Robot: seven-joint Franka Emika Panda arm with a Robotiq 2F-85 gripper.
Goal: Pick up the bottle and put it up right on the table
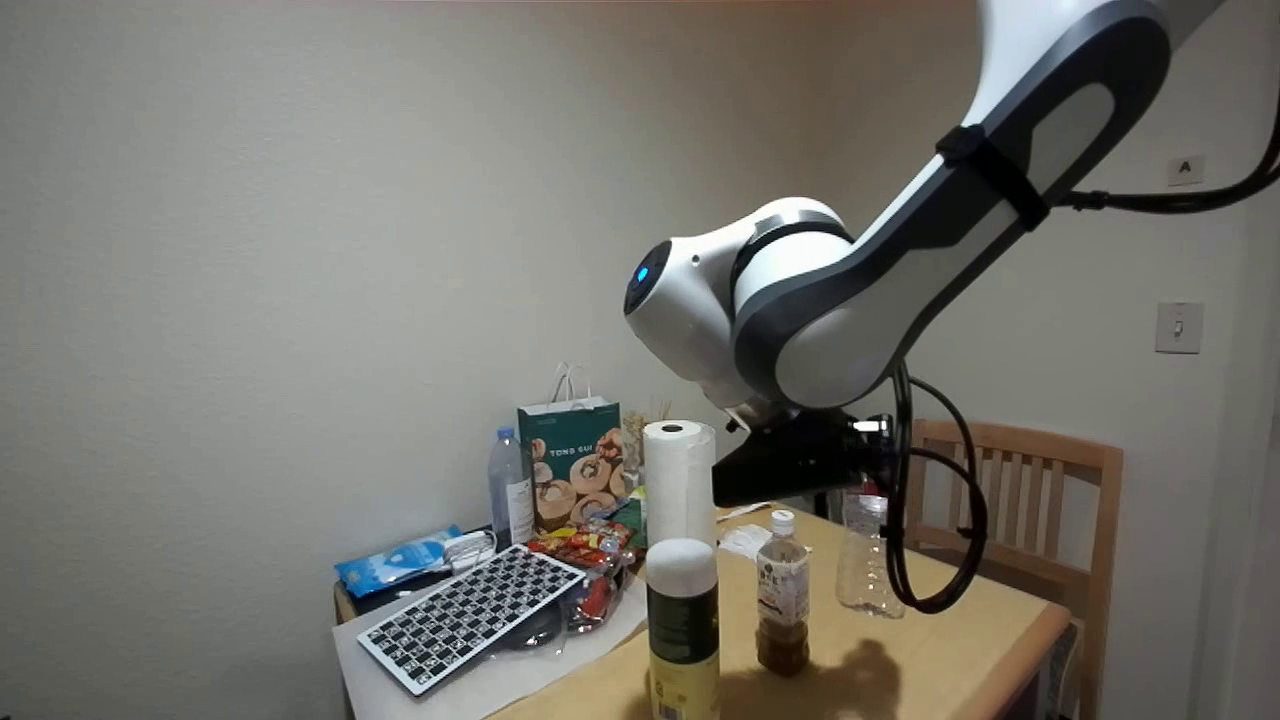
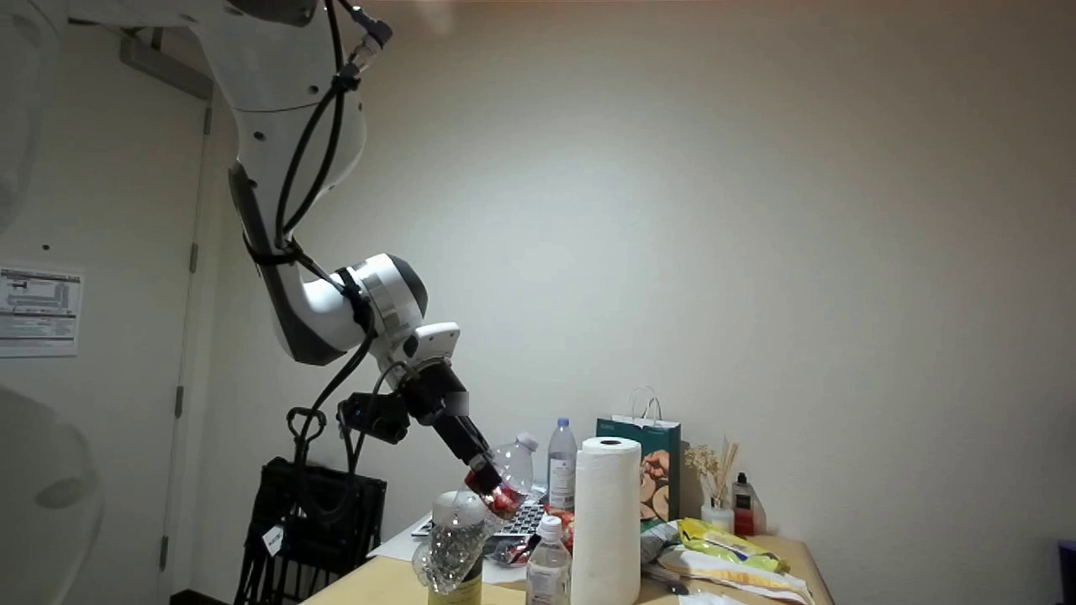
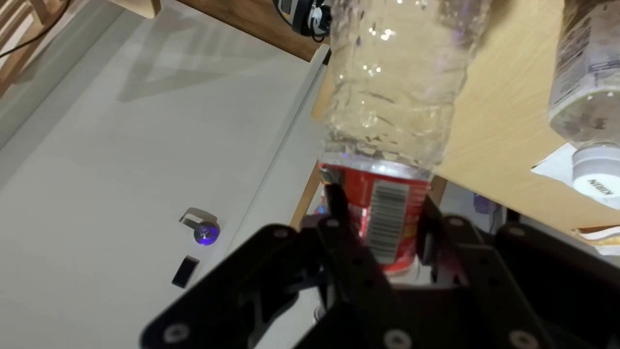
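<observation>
Near the edge of the tabletop (image 1: 950,655) beside the slat-back chair (image 1: 1015,445), the clear bottle (image 3: 399,92) was tilted, its cap (image 2: 527,442) uppermost in an exterior view, and the gripper (image 3: 380,208) grasped it around the red label (image 3: 387,218). Whether it touched the tabletop could not be told. Farther in from that edge, a part-filled bottle (image 1: 783,598) stood upright near the paper towel roll (image 1: 680,485).

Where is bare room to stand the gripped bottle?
In an exterior view, bare table lies between the bottle of brown liquid and the edge beside the chair; a smaller strip between the canister and white sheet. Crowded: around the towel roll, checkered board and snack packets.
</observation>
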